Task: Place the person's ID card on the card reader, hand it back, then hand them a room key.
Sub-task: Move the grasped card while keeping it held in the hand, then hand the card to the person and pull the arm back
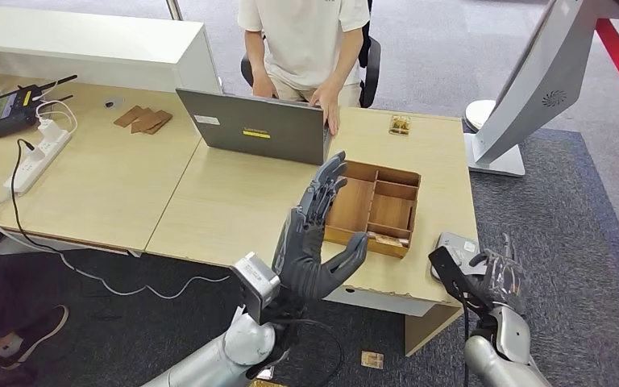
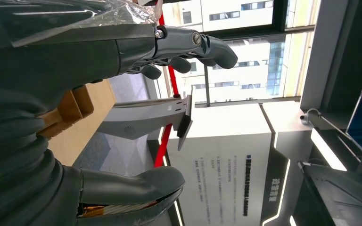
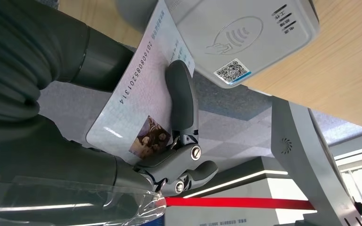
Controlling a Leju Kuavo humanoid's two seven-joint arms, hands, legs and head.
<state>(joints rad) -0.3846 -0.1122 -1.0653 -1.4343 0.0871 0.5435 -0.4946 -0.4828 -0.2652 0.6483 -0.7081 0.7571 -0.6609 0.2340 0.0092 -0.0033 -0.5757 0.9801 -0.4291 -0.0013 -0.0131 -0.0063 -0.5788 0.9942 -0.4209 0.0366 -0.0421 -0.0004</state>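
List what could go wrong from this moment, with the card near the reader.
1. The right hand holds the pale ID card with a photo by little more than one dark finger across its face; it could slip out near the desk edge.
2. The grey card reader sits at the corner of the light wooden desk, so a nudge could push it off.
3. The raised, open left hand hangs above the partitioned wooden tray and might bump it.
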